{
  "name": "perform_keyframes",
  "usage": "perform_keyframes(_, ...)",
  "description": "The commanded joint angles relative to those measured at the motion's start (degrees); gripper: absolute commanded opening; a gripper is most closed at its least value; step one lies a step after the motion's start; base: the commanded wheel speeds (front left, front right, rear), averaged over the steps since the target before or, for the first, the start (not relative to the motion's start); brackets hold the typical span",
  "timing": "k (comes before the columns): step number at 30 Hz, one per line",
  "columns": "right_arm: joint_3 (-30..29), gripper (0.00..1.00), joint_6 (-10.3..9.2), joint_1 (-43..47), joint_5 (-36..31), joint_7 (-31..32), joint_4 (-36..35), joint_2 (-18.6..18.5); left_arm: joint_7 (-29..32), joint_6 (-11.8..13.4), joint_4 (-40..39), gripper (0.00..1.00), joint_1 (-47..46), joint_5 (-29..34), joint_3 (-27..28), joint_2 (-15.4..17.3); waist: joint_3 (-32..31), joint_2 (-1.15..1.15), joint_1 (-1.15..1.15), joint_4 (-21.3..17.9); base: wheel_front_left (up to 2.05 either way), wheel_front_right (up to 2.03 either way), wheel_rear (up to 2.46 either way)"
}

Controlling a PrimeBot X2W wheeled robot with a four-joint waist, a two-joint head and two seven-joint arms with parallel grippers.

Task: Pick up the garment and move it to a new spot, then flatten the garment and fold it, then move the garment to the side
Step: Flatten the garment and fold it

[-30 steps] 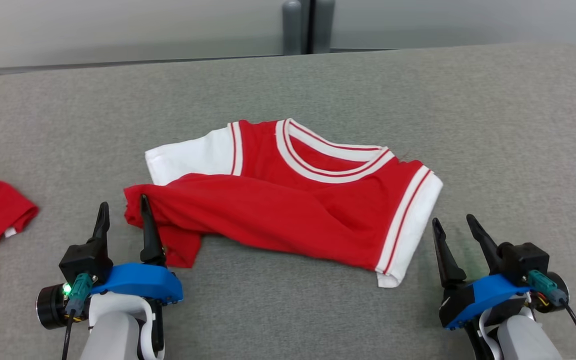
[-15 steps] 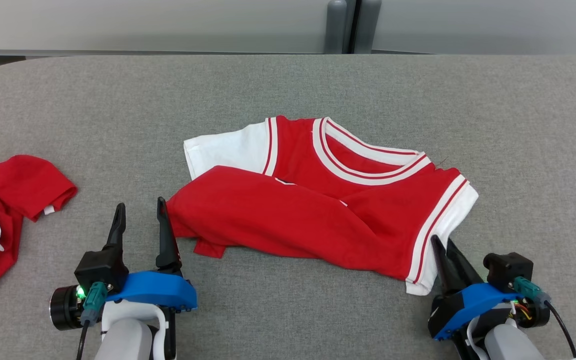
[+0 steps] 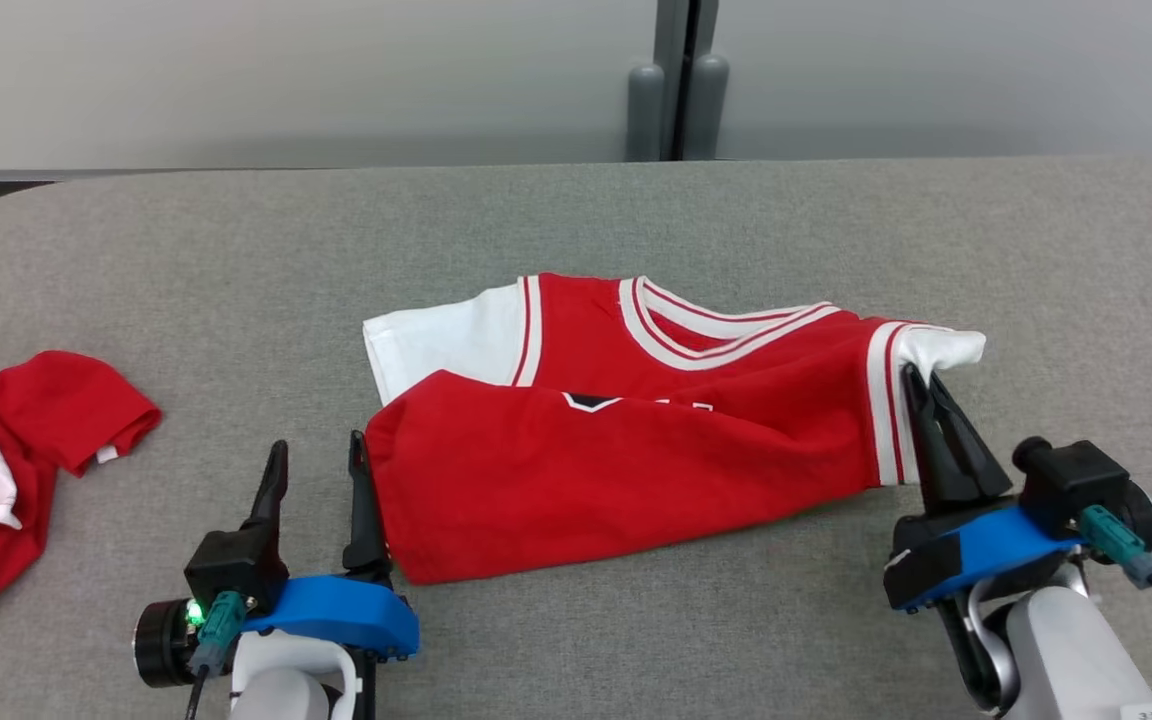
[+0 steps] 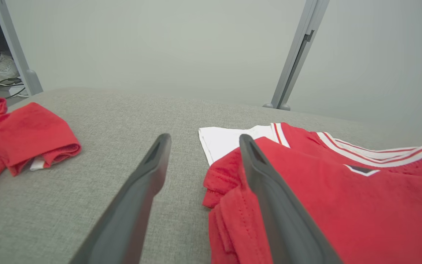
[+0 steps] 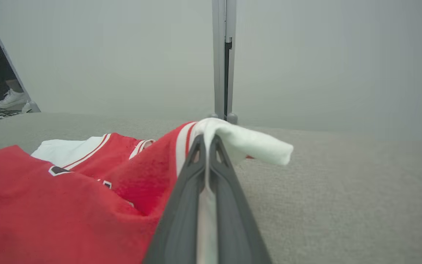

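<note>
At centre of the grey tabletop (image 3: 236, 250) lies the red-and-white garment (image 3: 636, 460), half doubled over. At its 3 o'clock edge the right hand (image 3: 921, 385) is clamped on the white sleeve (image 3: 948, 348) and holds it lifted, likely to pull the cloth flat; at 8 o'clock the left hand (image 3: 319, 448) stands with fingers apart just beside the red corner, placed to pinch it; a spare red shirt (image 3: 36, 420) sits at 9 o'clock.

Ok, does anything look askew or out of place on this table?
The garment lies doubled over unevenly, one white sleeve pinched up off the table by the right gripper. A second red garment sits crumpled at the table's left edge. Nothing looks damaged.
</note>
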Motion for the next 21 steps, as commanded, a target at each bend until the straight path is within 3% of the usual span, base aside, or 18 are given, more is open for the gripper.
perform_keyframes(1, 0.67, 0.0, 0.01, -0.88, -0.96, -0.05, -0.24, 0.4, -0.01, 0.03, 0.09, 1.0, 0.09, -0.18, -0.25, 0.14, 0.02, 0.01, 0.01, 0.55, 0.0, 0.0, 0.0)
perform_keyframes(7, 8.33, 0.0, 0.01, -5.79, -3.3, -0.05, 5.15, 1.68, -0.01, -0.23, 0.86, 1.0, -0.42, -1.57, -4.69, 0.07, 0.85, 0.01, 0.01, 6.34, 0.0, 0.0, 0.0)
perform_keyframes(8, 10.09, 0.06, 0.01, -6.6, -2.97, -0.05, 6.71, 1.86, -0.01, -0.04, 0.98, 1.0, -0.42, -1.62, -5.27, 0.1, 1.0, 0.01, 0.01, 7.35, 0.0, 0.0, 0.0)
perform_keyframes(10, 13.84, 0.59, 0.01, -8.59, -1.75, -0.06, 9.14, 2.22, -0.01, 0.26, 1.04, 1.0, -0.35, -1.98, -5.97, 0.08, 1.35, 0.01, 0.01, 9.31, 0.0, 0.0, 0.0)
perform_keyframes(11, 15.82, 1.0, 0.01, -9.24, -0.75, -0.06, 9.94, 2.41, -0.01, 0.42, 1.0, 1.0, -0.22, -2.01, -6.09, 0.08, 1.41, 0.01, 0.01, 9.96, 0.0, 0.0, 0.0)
perform_keyframes(17, 21.93, 1.0, 0.01, -9.91, 4.24, -0.06, 8.87, 2.48, -0.01, 1.08, 0.53, 1.0, 0.95, -1.87, -4.94, 0.06, 1.06, 0.01, 0.01, 10.27, 0.0, 0.0, 0.0)
perform_keyframes(21, 20.06, 1.0, 0.01, -8.24, 4.93, -0.05, 8.59, 0.87, -0.01, 1.09, 0.19, 1.0, 0.78, -1.71, -4.17, 0.04, 0.54, 0.01, 0.01, 8.71, 0.0, 0.0, 0.0)
